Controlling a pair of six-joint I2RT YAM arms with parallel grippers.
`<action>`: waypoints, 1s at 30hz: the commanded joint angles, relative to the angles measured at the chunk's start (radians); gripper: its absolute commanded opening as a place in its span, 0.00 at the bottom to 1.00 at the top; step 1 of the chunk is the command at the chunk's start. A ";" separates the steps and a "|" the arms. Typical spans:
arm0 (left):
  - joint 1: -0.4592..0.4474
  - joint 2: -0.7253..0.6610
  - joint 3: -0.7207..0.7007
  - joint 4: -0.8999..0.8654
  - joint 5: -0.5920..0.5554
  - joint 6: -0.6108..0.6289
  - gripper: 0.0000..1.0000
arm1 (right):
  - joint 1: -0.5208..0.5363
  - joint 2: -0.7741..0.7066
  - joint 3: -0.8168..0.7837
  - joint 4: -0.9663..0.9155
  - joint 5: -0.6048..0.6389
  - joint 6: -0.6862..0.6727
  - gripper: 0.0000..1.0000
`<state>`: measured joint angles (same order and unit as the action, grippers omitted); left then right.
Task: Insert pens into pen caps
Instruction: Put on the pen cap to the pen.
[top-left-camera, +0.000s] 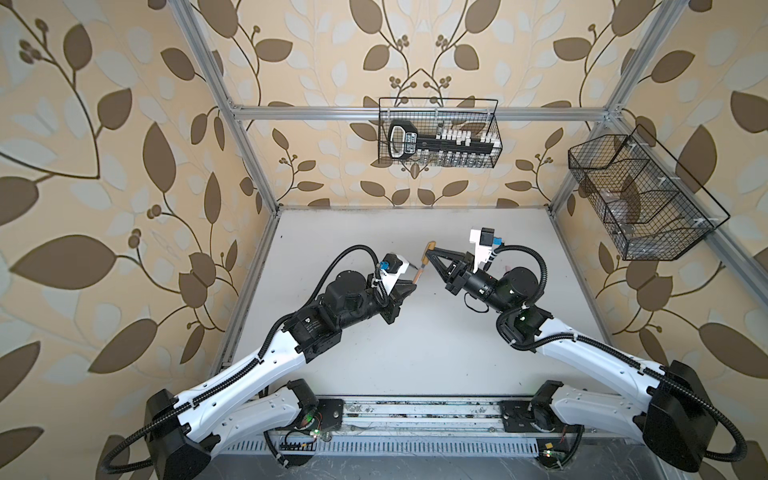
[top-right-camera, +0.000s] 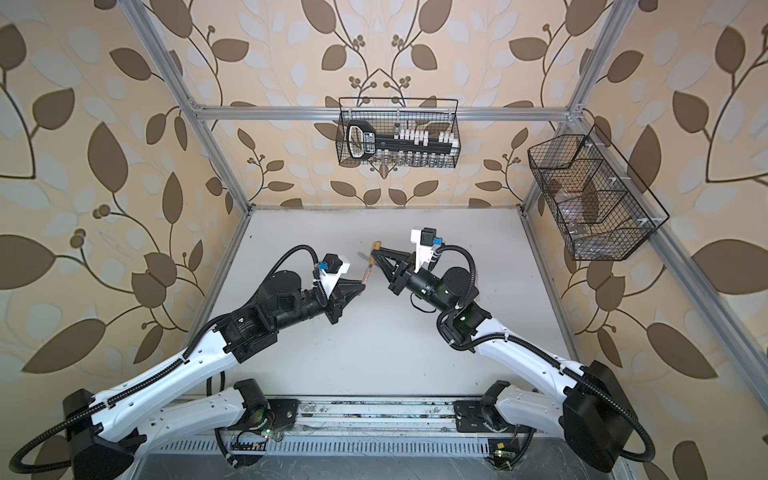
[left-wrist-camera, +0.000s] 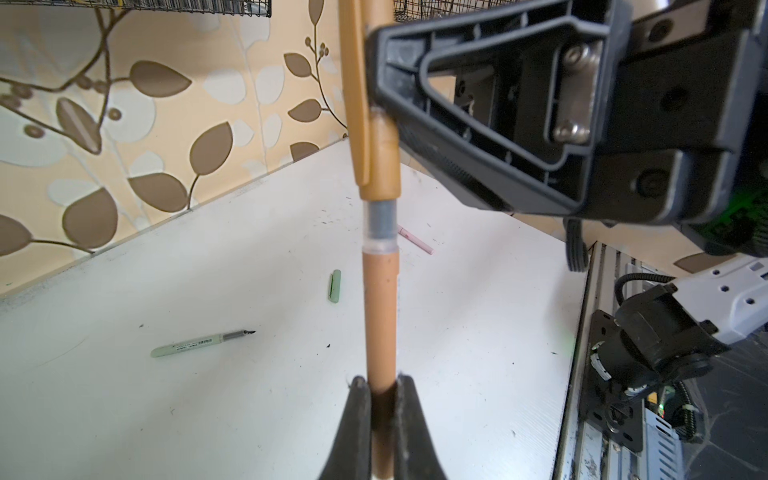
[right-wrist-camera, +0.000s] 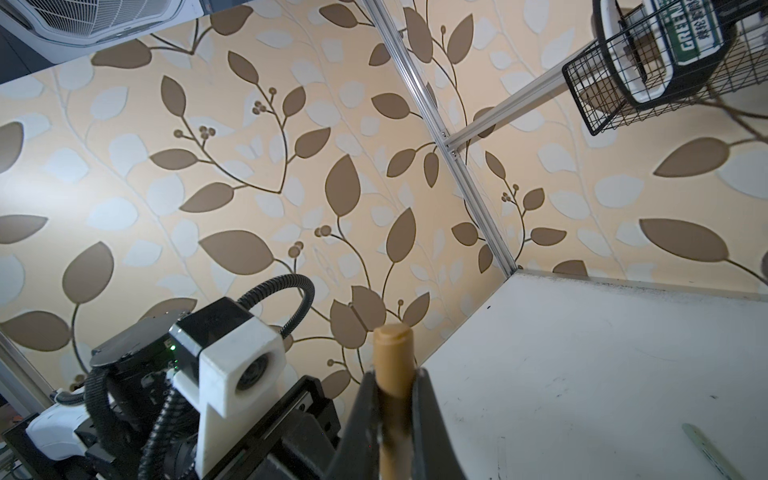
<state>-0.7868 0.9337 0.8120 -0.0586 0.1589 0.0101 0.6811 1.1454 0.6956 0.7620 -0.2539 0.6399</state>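
Note:
My left gripper (left-wrist-camera: 382, 386) is shut on the lower body of the brown pen (left-wrist-camera: 380, 316), which stands up from its jaws above the table. The right gripper (right-wrist-camera: 395, 382) is shut on the brown pen cap (right-wrist-camera: 392, 357). The cap (left-wrist-camera: 376, 124) sits in line over the pen's tip end, with a short grey section of the pen showing below its rim. In both top views the two grippers (top-left-camera: 415, 281) (top-left-camera: 430, 254) meet over the table's middle. A pale green pen (left-wrist-camera: 199, 344), a pale green cap (left-wrist-camera: 335, 286) and a pink pen (left-wrist-camera: 415, 240) lie on the table.
The white table (top-left-camera: 374, 332) is walled by patterned panels and aluminium posts. A wire basket (top-left-camera: 440, 133) with a black tool hangs on the back rail. Another wire basket (top-left-camera: 640, 195) hangs on the right wall. Both arm bases stand at the front edge.

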 joint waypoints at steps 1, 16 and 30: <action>-0.008 -0.019 0.070 0.043 -0.019 0.038 0.00 | 0.007 -0.016 -0.007 -0.046 -0.003 -0.024 0.00; -0.008 0.010 0.113 0.036 0.001 0.054 0.00 | 0.012 -0.057 0.008 -0.161 -0.031 -0.087 0.30; -0.008 0.021 0.118 0.022 0.032 0.046 0.00 | -0.062 -0.079 0.047 -0.201 -0.212 -0.043 0.57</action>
<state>-0.7868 0.9543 0.8871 -0.0772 0.1589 0.0498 0.6357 1.0473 0.7025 0.5594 -0.3794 0.5674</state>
